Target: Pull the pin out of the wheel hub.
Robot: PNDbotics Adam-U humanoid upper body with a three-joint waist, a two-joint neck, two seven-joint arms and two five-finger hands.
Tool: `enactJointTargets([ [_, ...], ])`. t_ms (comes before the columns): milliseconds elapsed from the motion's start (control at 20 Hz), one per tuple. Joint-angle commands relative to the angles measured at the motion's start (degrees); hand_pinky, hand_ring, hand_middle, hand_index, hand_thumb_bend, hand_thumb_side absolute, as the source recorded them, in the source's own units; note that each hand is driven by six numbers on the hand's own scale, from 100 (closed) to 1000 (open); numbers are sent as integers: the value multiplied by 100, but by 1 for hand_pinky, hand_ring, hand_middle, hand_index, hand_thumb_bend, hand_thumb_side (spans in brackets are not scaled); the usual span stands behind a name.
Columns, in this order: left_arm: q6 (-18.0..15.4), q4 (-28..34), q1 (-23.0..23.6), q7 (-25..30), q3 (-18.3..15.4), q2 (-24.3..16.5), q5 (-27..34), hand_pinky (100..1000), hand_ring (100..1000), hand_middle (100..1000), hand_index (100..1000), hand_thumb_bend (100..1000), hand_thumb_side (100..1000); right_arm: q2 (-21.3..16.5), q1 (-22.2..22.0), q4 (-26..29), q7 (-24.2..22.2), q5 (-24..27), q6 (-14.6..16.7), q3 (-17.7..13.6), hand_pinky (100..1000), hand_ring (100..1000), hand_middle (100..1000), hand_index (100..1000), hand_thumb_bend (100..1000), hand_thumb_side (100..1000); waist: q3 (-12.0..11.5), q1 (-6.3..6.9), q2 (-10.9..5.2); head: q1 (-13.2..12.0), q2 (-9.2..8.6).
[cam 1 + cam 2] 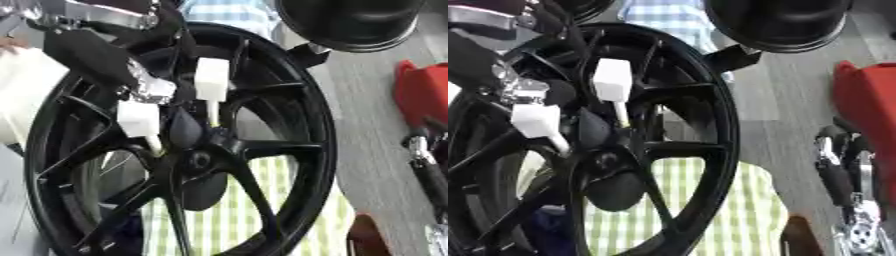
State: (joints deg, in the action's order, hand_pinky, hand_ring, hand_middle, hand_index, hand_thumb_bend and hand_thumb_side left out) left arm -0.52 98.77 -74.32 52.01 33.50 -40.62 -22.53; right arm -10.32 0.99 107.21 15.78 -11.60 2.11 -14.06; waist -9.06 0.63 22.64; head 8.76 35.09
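Note:
A black spoked wheel (320,131) stands upright and fills most of both views, its hub (199,161) low in the middle. Two pins with white block handles stick into the hub area. The upper pin (211,79) rises above the hub. The left pin (138,119) slants up and to the left. My left hand (103,59) comes in from the upper left and lies against the top of the left pin's handle. My right hand (837,172) rests at the right edge, apart from the wheel, its fingers relaxed.
A large round black object (350,22) hangs over the wheel's upper right. A red object (870,100) lies at the right edge on the grey floor. Green-checked cloth (229,220) shows through the spokes, and blue-checked cloth (223,12) at the top.

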Motion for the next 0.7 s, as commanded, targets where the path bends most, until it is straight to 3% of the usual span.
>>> enactJointTargets([
  [50,5,117,-28,-4,-304,-247,158,963,852,816,917,167,1000,-44,13,96,13,-53,-2,-11,744,645,551,866,100,662,-8,2,-104,5,-17],
  [300,103,68,48,-4,-425,-318,250,963,853,800,900,100,1000,-49,10,93,28,-57,-6,-17,743,642,550,865,100,659,-16,8,-105,10,-17],
  [500,-8,-50,82,-4,-405,-356,198,964,860,804,901,247,1000,-58,12,91,47,-60,-5,-19,742,639,548,864,100,657,-16,19,-106,11,-9],
  [600,-101,-68,87,-4,-382,-364,113,962,861,804,901,267,1000,-61,12,91,57,-53,-5,-22,742,639,548,864,100,657,-16,22,-106,10,-6],
  [700,-177,-101,94,-4,-355,-362,22,958,862,802,910,313,656,-65,12,90,61,-48,-6,-22,742,638,547,863,100,657,-16,24,-107,4,-8],
])
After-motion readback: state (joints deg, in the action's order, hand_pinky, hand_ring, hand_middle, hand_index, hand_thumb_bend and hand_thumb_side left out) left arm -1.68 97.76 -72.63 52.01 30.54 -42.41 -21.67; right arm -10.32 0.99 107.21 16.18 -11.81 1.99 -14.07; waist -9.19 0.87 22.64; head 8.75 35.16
